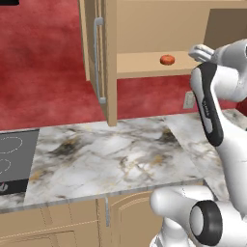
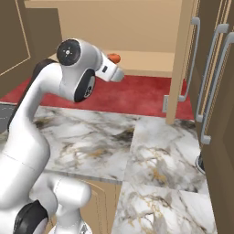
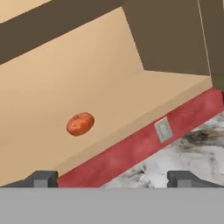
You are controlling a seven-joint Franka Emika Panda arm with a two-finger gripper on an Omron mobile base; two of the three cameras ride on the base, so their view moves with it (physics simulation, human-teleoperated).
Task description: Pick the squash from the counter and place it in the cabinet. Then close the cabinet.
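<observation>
Hand view, gripper fingertips wide apart and empty, squash ahead on the cabinet floor, left base view adds the open door.

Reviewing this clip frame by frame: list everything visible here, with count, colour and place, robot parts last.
squash: one, orange-red, lying on the cabinet's bottom board, near its front edge.
cabinet: one, light tan wood, on the wall above the counter, both doors swung open, silver bar handles.
counter: one, white-and-grey marble with brown veining, bare where it shows.
stovetop: one, black with white rings, at the counter's left end.
wall outlet: one, grey, on the red wall under the cabinet.
base cabinets: tan, below the counter.
arm: one, white with dark joints, reaching up toward the cabinet.
gripper: one, dark fingertips wide apart, empty, in front of the cabinet's bottom board.
</observation>
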